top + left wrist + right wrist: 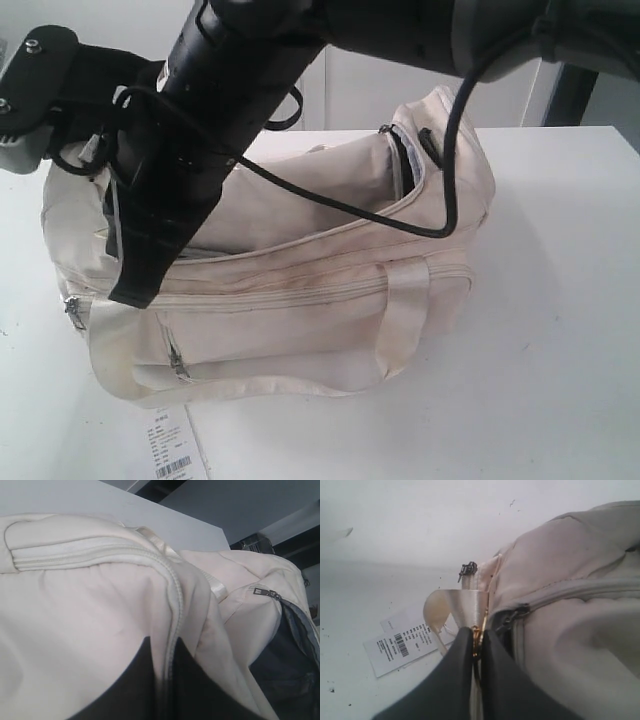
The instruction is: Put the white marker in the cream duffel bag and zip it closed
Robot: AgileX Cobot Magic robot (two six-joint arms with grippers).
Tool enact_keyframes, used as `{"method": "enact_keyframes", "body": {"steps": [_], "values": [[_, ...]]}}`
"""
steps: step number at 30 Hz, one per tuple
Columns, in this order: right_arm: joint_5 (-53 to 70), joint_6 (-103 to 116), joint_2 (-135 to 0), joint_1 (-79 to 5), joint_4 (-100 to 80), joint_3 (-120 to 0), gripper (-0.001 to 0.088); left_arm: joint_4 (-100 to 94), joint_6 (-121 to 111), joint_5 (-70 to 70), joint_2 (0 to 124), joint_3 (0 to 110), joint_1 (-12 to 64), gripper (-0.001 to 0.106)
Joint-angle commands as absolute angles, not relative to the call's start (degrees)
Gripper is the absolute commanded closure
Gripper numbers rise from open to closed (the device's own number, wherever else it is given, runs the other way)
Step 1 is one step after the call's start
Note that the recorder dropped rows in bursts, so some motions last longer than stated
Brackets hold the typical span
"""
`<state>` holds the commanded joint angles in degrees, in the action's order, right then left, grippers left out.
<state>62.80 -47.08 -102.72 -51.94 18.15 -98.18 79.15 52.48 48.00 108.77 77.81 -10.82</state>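
White tabletop (560, 330) carries everything, with a pale wall behind it. Nearest, at the near left edge, a paper tag (172, 452) with a barcode lies flat just beside the cream duffel bag (330, 300). The bag sits a little left of the table's middle with its long side facing near. A front pocket zip runs along that near face, between the two ends of a webbing handle (405, 310). Higher up, the main zip gapes at the bag's right end, where dark lining shows. A thick black arm (220, 90) slants from the far right down across the bag's left half and hides that part of the top. A black cable (330, 205) loops from it over the open flap. The right gripper (135, 285), on this arm, is at the bag's left end. Only the right wrist view shows its grip: both fingers are pressed together on the gold zip pull (477, 630), beside a curl of handle webbing and a small metal slider (467, 570). The left gripper (163, 647) cannot be picked out in the exterior view. The left wrist view shows its dark fingers pinched on the bag's zip seam, the tape running up between them. A second slider (263, 592) and the dark opening lie beyond.
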Motion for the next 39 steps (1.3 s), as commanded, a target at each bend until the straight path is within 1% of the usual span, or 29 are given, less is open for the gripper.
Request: {"method": "enact_keyframes", "body": {"steps": [6,13,14,15,16,17,18,19,20,21,22,24,26,27,29,35,39], "values": [[62.7,-44.6,-102.7,-51.9,13.2,-98.2,0.0868,79.2,52.5,48.0,108.8,77.8,-10.8,0.105],[59.1,-44.5,-102.8,-51.9,16.0,-98.2,0.0868,79.2,51.4,47.8,108.8,77.8,-10.8,0.104],[57.4,-44.3,-102.8,-51.9,16.0,-98.2,0.0868,79.4,51.2,47.8,108.8,77.8,-10.8,0.102],[56.9,-44.3,-102.8,-51.9,16.0,-98.2,0.0868,79.4,51.2,47.8,108.8,77.8,-10.8,0.098],[56.2,-44.3,-102.8,-51.9,16.0,-98.2,0.0868,79.4,51.2,47.8,108.8,77.8,-10.8,0.084],[56.2,-44.0,-102.8,-51.9,16.0,-98.2,0.0868,79.4,51.2,47.8,108.8,77.8,-10.8,0.074],[56.1,-43.2,-102.8,-51.9,16.0,-98.2,0.0868,79.4,51.2,48.1,108.6,77.8,-11.3,0.05],[56.1,-43.2,-102.8,-51.9,16.0,-98.2,0.0868,79.4,51.0,47.8,108.4,77.8,-11.8,0.037],[56.1,-43.2,-102.8,-51.9,16.0,-98.2,0.0868,79.1,50.9,47.9,107.6,77.8,-13.2,0.022],[56.0,-43.1,-102.8,-51.9,16.0,-98.2,0.0868,78.2,49.7,48.7,106.6,77.8,-14.9,0.019],[56.0,-43.1,-102.8,-51.9,16.0,-98.2,0.0868,77.0,48.7,50.3,105.8,77.8,-16.2,0.02],[55.8,-43.1,-102.8,-51.9,16.0,-98.2,0.0868,73.2,47.1,54.8,103.3,77.7,-18.6,0.027],[55.7,-43.1,-102.8,-51.9,16.2,-98.2,0.0868,68.7,45.8,56.6,100.5,76.5,-18.7,0.035],[55.7,-43.1,-102.8,-51.9,16.5,-98.2,0.0868,68.5,45.9,56.7,98.6,74.3,-18.6,0.036],[55.5,-43.0,-102.8,-51.9,16.9,-98.2,0.0868,68.9,45.9,56.5,94.6,68.9,-18.6,0.036],[54.8,-40.7,-102.8,-51.9,16.9,-98.2,0.0868,69.4,46.0,51.5,83.7,57.7,-18.5,0.036],[54.8,-40.7,-102.8,-51.9,16.9,-98.2,0.0868,69.1,46.0,48.9,77.0,51.4,-16.1,0.036]]}}
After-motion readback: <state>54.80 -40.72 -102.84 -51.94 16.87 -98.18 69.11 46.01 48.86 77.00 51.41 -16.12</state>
